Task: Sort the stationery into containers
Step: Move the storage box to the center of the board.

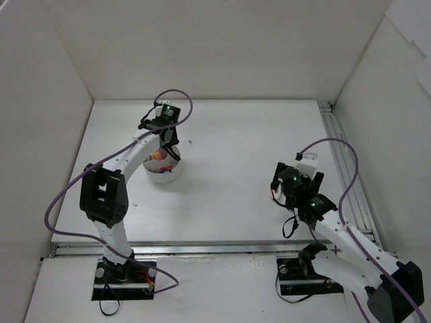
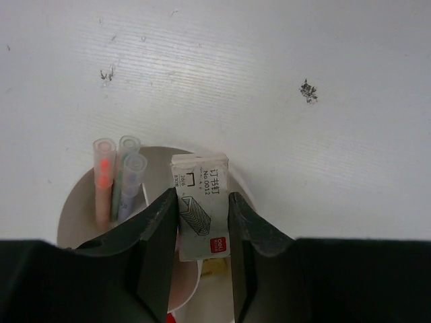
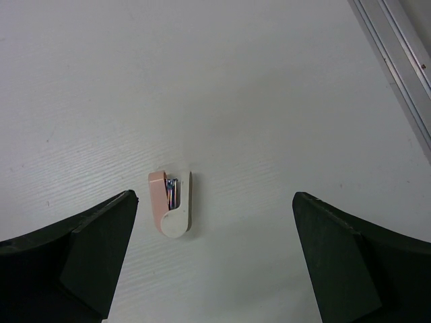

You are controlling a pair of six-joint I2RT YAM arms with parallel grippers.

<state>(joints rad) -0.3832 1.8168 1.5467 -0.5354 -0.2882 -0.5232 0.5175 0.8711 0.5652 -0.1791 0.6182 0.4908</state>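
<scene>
Partly hidden beneath the left fingers point(image 2: 156, 242) and the staple box point(image 2: 202, 202) they pinch, the white cup point(image 2: 71, 217) shows capped markers point(image 2: 103, 182) at ten o'clock. Right fingers point(image 3: 94, 249) gape wide, empty, over a small pink-and-white item point(image 3: 172, 205), hard to identify, on the counter point(image 3: 269, 101).

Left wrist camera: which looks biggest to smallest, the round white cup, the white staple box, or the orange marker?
1. Round white plastic cup
2. White staple box, though nearer the camera
3. Orange marker
</scene>
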